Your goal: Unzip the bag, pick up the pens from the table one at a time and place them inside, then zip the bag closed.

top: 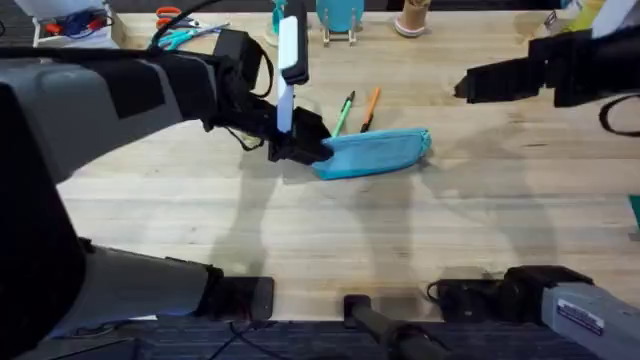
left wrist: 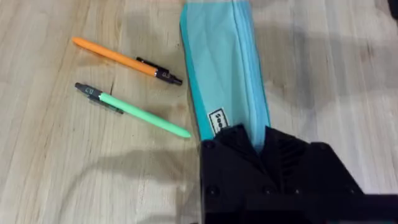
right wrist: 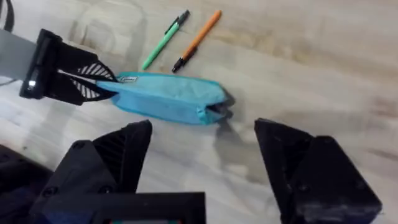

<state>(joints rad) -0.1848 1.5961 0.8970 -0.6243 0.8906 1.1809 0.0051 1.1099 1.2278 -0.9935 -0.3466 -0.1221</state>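
Observation:
The light blue bag (top: 378, 153) lies on the table (top: 300, 230) near the middle, its zipper running along the top. My left gripper (top: 312, 148) is shut on the bag's left end; its black fingers (left wrist: 236, 146) clamp the fabric beside a small label. Just behind the bag lie the two pens, green (top: 344, 112) and orange (top: 369, 108), side by side and apart from it. My right gripper (top: 472, 86) hovers open at the back right, clear of the bag (right wrist: 168, 99), with its fingers (right wrist: 118, 155) spread wide and nothing between them.
Orange- and teal-handled scissors (top: 172, 30) lie at the back left. A teal stand (top: 340, 15) and a cup (top: 410, 18) sit along the back edge. Bare wood stretches in front of the bag and to its right.

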